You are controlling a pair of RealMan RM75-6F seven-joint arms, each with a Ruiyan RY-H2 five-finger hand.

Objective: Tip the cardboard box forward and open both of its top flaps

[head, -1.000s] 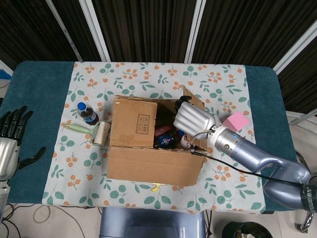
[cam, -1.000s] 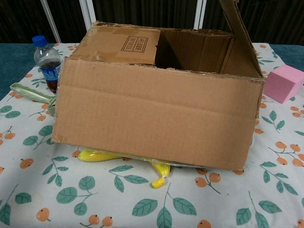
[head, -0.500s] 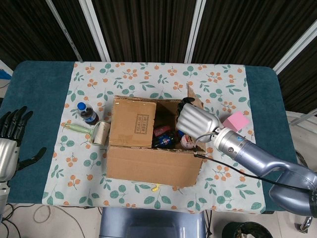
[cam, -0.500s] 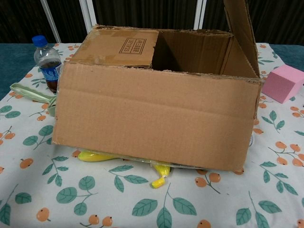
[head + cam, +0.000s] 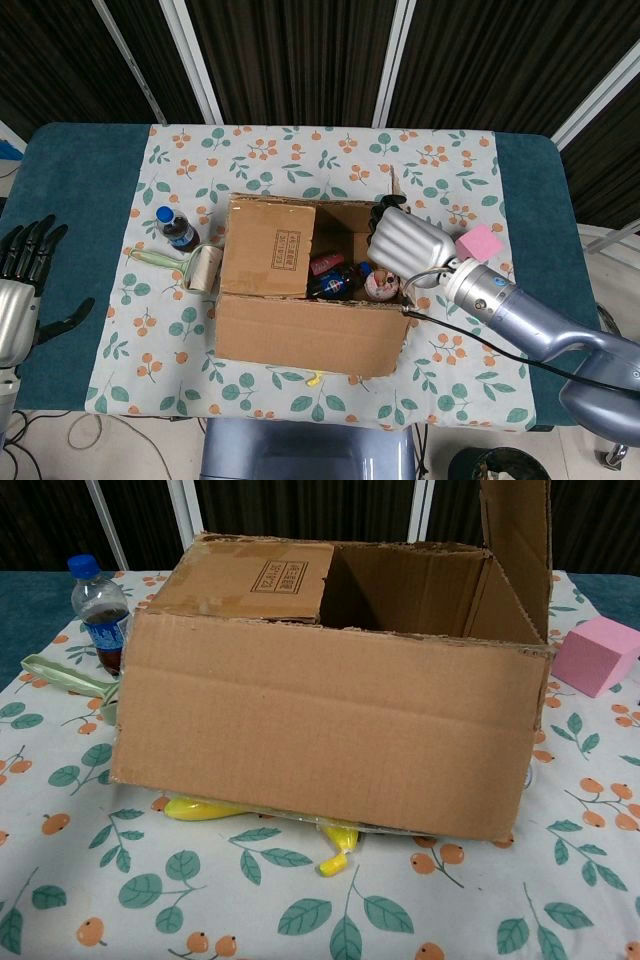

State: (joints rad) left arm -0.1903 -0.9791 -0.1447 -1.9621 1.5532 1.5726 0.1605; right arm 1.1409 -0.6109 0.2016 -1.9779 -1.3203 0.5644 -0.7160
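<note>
The cardboard box (image 5: 300,325) stands mid-table on the floral cloth, its front wall (image 5: 320,730) close to the chest camera. The left top flap (image 5: 268,247) (image 5: 262,575) lies closed and flat. The right top flap (image 5: 515,545) stands almost upright, seen edge-on in the head view (image 5: 392,188). My right hand (image 5: 410,243) is above the box's right side, fingers curled and gripping that flap by its edge. It is hidden in the chest view. My left hand (image 5: 22,285) hovers off the table's left edge, fingers spread, holding nothing.
A cola bottle (image 5: 177,228) (image 5: 100,610) and a lint roller (image 5: 197,268) lie left of the box. A pink block (image 5: 476,244) (image 5: 598,655) sits to its right. A yellow object (image 5: 335,845) pokes out from under the front wall. Several items (image 5: 335,280) lie inside the box.
The right flap has swung from leaning over the opening to almost upright, and my right hand has moved rightward with it. The left hand and left flap have not moved.
</note>
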